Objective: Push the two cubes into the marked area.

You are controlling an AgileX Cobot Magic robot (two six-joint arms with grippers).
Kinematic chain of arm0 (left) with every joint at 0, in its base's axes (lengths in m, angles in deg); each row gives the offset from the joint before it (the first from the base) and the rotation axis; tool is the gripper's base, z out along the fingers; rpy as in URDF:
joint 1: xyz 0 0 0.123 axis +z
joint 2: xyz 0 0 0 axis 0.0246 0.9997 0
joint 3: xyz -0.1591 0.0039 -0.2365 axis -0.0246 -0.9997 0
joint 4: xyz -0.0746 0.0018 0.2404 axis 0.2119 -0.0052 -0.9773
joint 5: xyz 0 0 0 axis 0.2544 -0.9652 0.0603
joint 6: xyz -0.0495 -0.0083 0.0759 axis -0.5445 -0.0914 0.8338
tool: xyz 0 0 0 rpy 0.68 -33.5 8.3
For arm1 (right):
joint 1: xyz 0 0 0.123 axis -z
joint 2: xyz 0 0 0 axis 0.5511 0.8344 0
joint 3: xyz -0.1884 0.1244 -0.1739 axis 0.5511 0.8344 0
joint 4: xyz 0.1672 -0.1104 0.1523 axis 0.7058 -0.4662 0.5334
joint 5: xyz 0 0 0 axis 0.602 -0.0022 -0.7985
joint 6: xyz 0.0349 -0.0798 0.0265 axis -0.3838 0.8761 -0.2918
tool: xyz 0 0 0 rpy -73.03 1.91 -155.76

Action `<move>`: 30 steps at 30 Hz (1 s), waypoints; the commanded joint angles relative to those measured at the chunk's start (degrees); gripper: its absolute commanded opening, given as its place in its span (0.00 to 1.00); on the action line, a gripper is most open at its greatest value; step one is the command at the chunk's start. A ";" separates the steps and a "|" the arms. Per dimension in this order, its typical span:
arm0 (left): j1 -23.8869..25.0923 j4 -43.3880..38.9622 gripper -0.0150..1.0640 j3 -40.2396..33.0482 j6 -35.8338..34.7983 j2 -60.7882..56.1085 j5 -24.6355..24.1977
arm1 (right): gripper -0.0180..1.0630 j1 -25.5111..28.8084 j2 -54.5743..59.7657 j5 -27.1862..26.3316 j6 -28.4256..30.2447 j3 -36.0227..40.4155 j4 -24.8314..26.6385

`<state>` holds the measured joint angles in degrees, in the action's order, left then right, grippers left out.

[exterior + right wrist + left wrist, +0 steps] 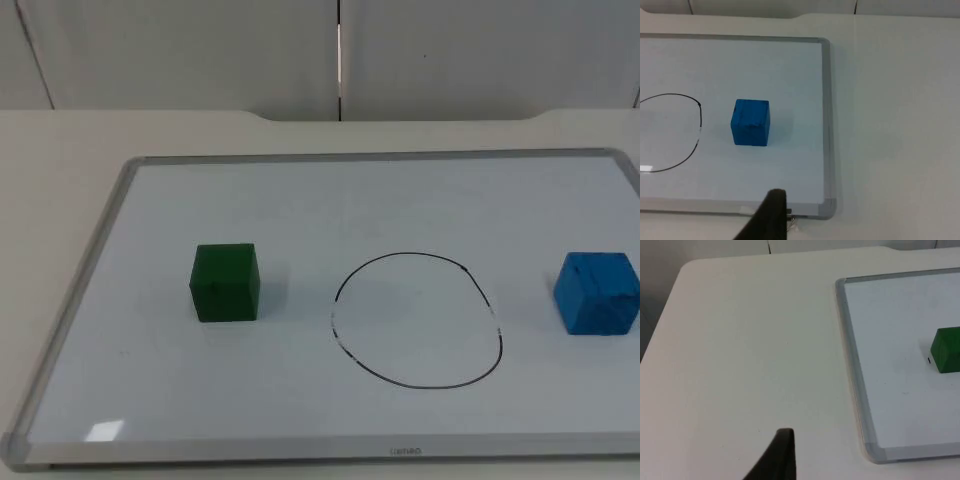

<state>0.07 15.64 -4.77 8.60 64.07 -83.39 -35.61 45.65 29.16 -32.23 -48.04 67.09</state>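
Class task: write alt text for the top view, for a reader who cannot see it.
A whiteboard lies on a table, with a hand-drawn black circle near its middle. A green cube sits to the circle's left and a blue cube to its right, both outside the line.

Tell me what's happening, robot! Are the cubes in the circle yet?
Left gripper waits off the whiteboard; right gripper hangs at its edge. Green cube and blue cube both outside the drawn circle. Nothing between them and it.
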 commanded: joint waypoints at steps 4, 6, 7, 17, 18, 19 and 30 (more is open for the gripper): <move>0.22 1.95 0.98 -0.22 -0.15 -0.22 0.14 | 0.99 0.22 -0.25 -0.75 -0.05 0.38 -0.23; 0.22 2.08 0.98 -0.20 -0.17 -0.22 -0.21 | 0.99 0.22 -0.25 -0.75 -0.05 0.38 -0.23; 0.22 1.91 0.98 -0.10 -0.17 -0.22 -0.21 | 0.99 0.22 -0.25 -0.75 -0.05 0.38 -0.23; 0.22 1.75 0.98 3.09 -0.17 4.31 -0.57 | 0.99 0.22 -0.25 -0.75 -0.05 0.38 -0.23; 0.22 1.75 0.96 3.70 -0.03 5.60 -0.44 | 0.99 0.22 -0.25 -0.75 -0.05 0.38 -0.23; 0.22 1.75 0.95 4.23 0.76 7.21 -0.44 | 0.99 0.22 -0.25 -0.75 -0.05 0.38 -0.23; 0.10 4.33 0.90 4.71 2.34 15.44 4.11 | 0.99 0.22 -0.25 -0.75 0.05 0.38 -0.22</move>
<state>0.07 18.44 -0.34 10.56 78.88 -80.85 -35.61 45.65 29.16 -32.23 -48.04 67.09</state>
